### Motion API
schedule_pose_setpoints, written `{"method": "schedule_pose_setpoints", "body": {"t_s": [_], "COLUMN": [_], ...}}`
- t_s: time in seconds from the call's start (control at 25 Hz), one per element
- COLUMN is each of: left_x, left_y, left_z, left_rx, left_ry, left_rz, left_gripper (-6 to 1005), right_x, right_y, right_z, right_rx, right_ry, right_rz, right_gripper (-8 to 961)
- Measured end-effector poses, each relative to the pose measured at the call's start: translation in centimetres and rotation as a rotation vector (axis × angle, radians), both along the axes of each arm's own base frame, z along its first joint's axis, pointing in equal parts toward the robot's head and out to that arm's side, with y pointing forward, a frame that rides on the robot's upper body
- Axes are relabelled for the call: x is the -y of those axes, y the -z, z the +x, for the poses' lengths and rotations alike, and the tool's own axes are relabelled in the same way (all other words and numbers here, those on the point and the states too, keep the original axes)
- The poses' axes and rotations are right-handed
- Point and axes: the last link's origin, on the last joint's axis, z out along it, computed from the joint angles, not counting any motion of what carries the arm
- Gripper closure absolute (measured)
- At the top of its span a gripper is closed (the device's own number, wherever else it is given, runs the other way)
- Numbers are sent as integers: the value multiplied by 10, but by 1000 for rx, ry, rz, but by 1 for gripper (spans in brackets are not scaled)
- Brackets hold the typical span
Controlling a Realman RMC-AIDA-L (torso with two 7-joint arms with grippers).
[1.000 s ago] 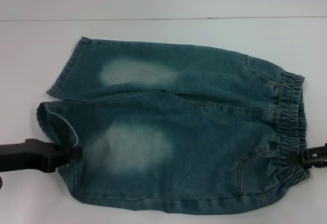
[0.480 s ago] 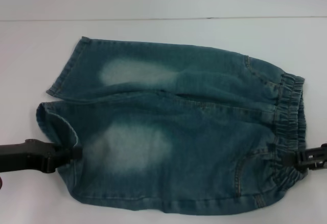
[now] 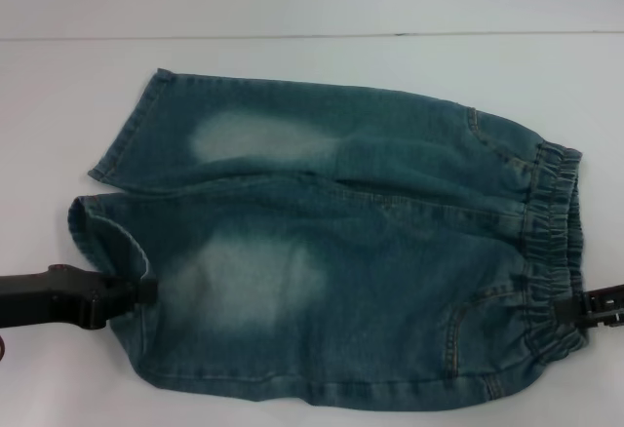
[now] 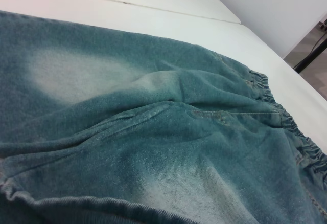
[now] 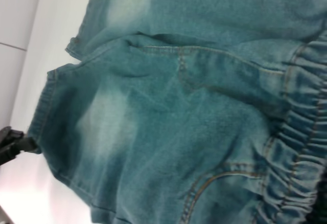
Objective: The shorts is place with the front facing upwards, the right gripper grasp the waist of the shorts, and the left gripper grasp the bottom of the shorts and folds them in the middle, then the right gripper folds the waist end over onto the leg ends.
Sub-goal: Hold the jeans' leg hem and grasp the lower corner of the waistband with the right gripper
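The blue-green denim shorts [image 3: 341, 252] lie flat, front up, with pale patches on both thighs. The ruffled waist [image 3: 551, 232] points right and the two leg ends [image 3: 127, 144] point left. My left gripper [image 3: 146, 291] sits at the near leg's hem [image 3: 97, 237], shut on it, and the hem edge curls up a little. It also shows in the right wrist view as the left gripper [image 5: 25, 143] against that hem. My right gripper [image 3: 575, 308] touches the near part of the waistband. The left wrist view looks along the shorts [image 4: 168, 132] toward the waist [image 4: 301, 137].
The white table [image 3: 312, 66] surrounds the shorts, with a seam line running across the far side. Its far-right edge [image 4: 265, 40] shows in the left wrist view, with floor and a dark stand beyond.
My right gripper has shifted slightly toward the near edge along the waistband, and the band there has bunched a little. The left gripper and the leg hems have stayed put.
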Motion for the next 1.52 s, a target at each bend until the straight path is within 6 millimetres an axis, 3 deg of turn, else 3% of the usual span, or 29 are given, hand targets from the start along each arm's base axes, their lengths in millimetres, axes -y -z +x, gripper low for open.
{"method": "schedule_pose_setpoints", "body": {"t_s": [0.16,0.68,0.92,1.52], "left_x": [0,0,0,-3], "left_y": [0,0,0,-6], "left_z": [0,0,-1,11], "left_rx": [0,2,0,100], "left_ry": [0,1,-1,42], "left_rz": [0,-2,-2,67], "left_gripper": [972,972,971,972], "right_x": [0,-2,-1,-8], "right_y": [2,5,6,1], "right_z": [2,0,1,-6], "right_rx": [18,45,47,-36], "right_ry": [-4,-32,-37,-74], "right_rz": [-5,-25,-23,78], "right_gripper": [359,783,889,945]}}
